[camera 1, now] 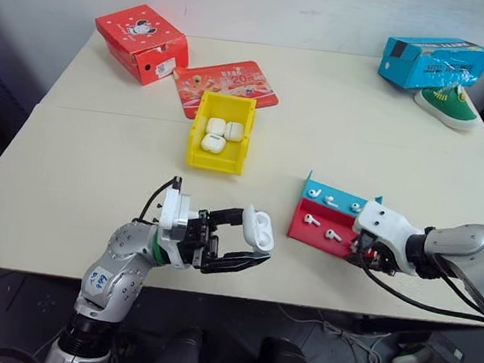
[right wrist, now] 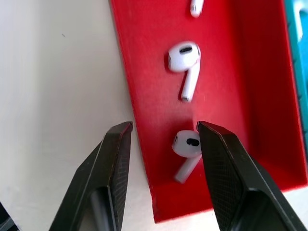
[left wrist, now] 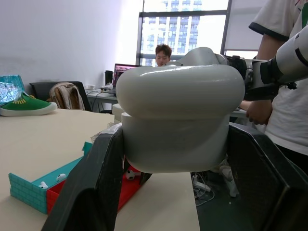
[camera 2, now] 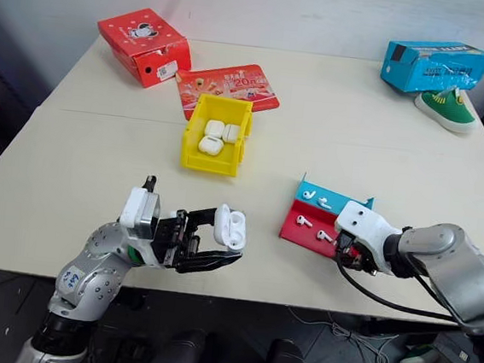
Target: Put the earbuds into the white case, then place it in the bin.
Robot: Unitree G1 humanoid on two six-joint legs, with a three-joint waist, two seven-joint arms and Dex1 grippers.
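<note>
Two grippers are in my head views: the left gripper (camera 1: 249, 244), low and centre-left, is clamped on the case (camera 1: 258, 229) with its lid raised. My right gripper (right wrist: 163, 139), at lower right, hangs partly open over the red tray (right wrist: 226, 72), its fingers straddling one earbud (right wrist: 186, 147) near the tray's edge. Up the frame, the bin (camera 1: 198, 152) holds three cases.

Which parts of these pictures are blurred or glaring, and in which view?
Left wrist view: the white case in the left hand looms soft and out of focus; the window behind glares. Right wrist view: the earbuds on the red tray look slightly smeared.
</note>
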